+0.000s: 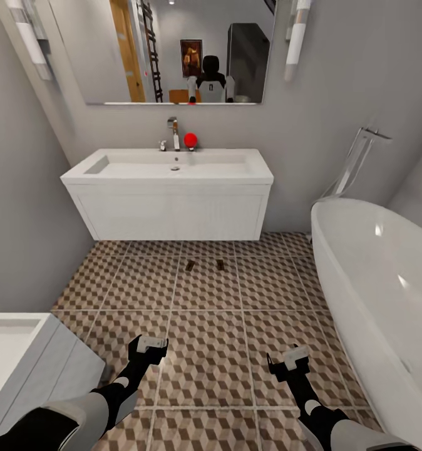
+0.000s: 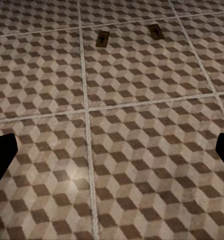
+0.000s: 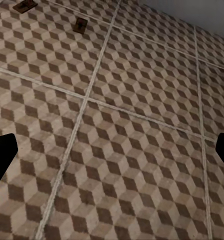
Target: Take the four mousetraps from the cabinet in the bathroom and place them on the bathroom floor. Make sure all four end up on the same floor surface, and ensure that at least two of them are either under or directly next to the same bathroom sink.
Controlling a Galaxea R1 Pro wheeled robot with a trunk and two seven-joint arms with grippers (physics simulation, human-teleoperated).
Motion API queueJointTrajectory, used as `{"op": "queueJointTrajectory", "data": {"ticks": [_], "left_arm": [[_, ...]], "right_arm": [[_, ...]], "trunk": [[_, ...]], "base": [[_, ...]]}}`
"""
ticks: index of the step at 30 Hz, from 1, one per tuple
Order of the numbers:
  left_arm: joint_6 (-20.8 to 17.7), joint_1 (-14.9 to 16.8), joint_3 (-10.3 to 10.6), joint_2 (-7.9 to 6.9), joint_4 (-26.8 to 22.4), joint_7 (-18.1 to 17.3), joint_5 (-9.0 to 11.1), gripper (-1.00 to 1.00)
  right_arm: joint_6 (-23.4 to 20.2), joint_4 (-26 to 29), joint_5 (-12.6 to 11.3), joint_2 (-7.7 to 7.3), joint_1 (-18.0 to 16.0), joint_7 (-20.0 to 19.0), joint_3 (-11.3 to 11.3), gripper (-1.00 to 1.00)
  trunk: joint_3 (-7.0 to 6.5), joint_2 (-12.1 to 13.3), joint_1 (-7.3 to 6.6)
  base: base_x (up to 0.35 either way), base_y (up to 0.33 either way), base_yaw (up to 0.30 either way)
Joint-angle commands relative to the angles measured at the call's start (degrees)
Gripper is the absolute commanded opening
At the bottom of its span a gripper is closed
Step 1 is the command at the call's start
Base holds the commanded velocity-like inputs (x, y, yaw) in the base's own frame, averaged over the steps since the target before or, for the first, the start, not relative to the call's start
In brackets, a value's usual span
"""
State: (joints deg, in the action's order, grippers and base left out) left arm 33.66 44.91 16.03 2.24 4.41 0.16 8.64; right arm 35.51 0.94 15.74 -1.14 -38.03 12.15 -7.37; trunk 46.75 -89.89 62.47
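Note:
Two mousetraps (image 1: 190, 265) (image 1: 220, 265) lie flat on the bathroom floor (image 1: 205, 338), side by side just in front of the white wall-hung sink (image 1: 167, 188). Small brown boards with dark wire, they also show in the left wrist view as mousetraps (image 2: 103, 38) (image 2: 156, 31) and in the right wrist view as mousetraps (image 3: 24, 6) (image 3: 80, 25). My left gripper (image 1: 149, 347) (image 2: 112, 155) and right gripper (image 1: 289, 362) (image 3: 112, 155) hang open over bare tiles, well short of the traps, with nothing between their fingers. The cabinet is in view.
A rounded white bathtub (image 1: 374, 282) fills the right side. A low white unit (image 1: 23, 357) stands at the near left. A chrome tap (image 1: 173, 131) and a red ball (image 1: 190, 139) sit on the sink under a mirror (image 1: 173, 50).

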Motion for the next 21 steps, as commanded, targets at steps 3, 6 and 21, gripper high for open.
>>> {"op": "queueJointTrajectory", "data": {"ticks": [3, 6, 21], "left_arm": [[0.36, 0.09, 0.50, 0.04, 0.25, 0.02, 0.50, 1.00], [0.24, 0.09, 0.50, 0.04, 0.25, 0.02, 0.50, 1.00], [-0.58, 0.09, 0.50, 0.04, 0.25, 0.02, 0.50, 1.00]], "right_arm": [[0.01, -0.06, 0.32, -0.01, -0.04, 0.60, -0.45, 1.00], [0.00, -0.06, 0.30, -0.01, -0.04, 0.60, -0.45, 1.00], [0.00, -0.06, 0.34, -0.01, -0.05, 0.60, -0.45, 1.00]], "trunk": [[-0.50, 1.19, -0.67], [-1.04, 2.40, -1.33], [-3.73, 8.41, -4.62]], "base": [[0.000, 0.000, 0.000], [0.000, 0.000, 0.000], [0.000, 0.000, 0.000]]}}
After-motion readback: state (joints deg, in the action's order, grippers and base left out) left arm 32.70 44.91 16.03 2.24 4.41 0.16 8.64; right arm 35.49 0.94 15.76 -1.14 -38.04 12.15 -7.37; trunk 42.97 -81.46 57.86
